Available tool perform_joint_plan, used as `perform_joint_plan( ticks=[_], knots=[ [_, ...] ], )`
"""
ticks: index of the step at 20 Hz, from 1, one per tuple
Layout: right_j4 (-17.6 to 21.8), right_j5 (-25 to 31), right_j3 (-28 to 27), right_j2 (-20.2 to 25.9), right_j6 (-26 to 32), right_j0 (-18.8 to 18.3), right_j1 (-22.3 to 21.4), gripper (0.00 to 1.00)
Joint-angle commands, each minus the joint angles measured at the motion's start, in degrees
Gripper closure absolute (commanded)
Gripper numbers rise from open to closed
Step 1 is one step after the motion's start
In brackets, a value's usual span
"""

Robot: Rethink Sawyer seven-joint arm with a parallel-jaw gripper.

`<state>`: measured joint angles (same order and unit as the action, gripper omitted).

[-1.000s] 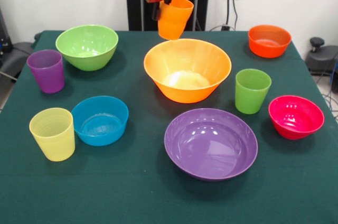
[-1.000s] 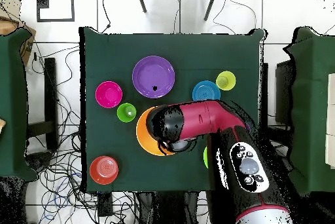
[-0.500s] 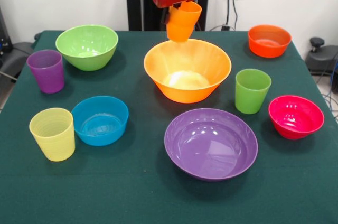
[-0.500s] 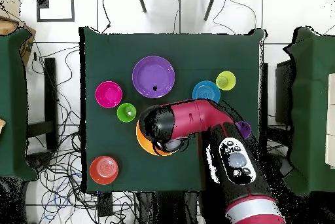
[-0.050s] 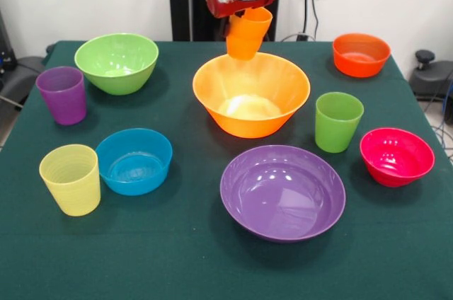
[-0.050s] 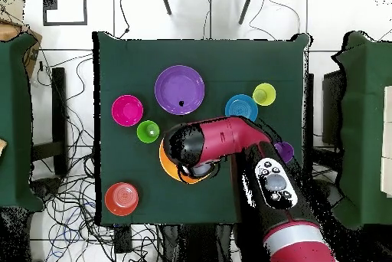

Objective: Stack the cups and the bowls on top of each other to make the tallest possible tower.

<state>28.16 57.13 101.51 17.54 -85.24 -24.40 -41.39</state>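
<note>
A table (image 5: 177, 264) covered in dark green cloth is seen on a white floor strewn with cables (image 6: 69, 198), with further green-covered tables (image 6: 15, 121) at both sides in the overhead view. The red and black arm (image 6: 230, 140) is reached over the table from its base side in the overhead view and is bent so that its wrist hangs over the large orange-yellow bowl (image 5: 251, 95); in the front view it comes down from the top edge. The gripper (image 5: 248, 20) is clamped on the orange cup (image 5: 248, 32), which is held upright, slightly tilted, in the air above the far rim of the orange-yellow bowl and clear of it. In the front view the wide purple bowl (image 5: 282, 192) is set just in front of the orange-yellow bowl, apart from it. The light green bowl (image 5: 117, 62) is placed at the far left, the blue bowl (image 5: 134, 160) at the near left, the pink-red bowl (image 5: 396, 156) at the right and the orange-red bowl (image 5: 361, 54) at the far right. The purple cup (image 5: 62, 95) is stood near the left edge, the pale yellow cup (image 5: 70, 179) just beside the blue bowl, and the green cup (image 5: 337, 122) between the orange-yellow and pink-red bowls. Nothing is stacked.
</note>
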Motion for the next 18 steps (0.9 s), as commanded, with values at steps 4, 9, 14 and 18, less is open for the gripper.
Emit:
perform_joint_plan(
  ticks=[4,9,14,18],
  knots=[
    [-1.18,-9.62,-1.27,0.89,-6.28,-1.06,4.22,1.0],
    [-1.15,-9.68,-2.55,0.44,-6.82,-0.06,5.63,1.0],
    [-0.4,-6.11,-4.81,-1.58,-7.88,1.88,6.45,1.0],
    [0.47,-5.4,-8.37,-3.56,-10.45,4.11,9.1,1.0]
  ],
)
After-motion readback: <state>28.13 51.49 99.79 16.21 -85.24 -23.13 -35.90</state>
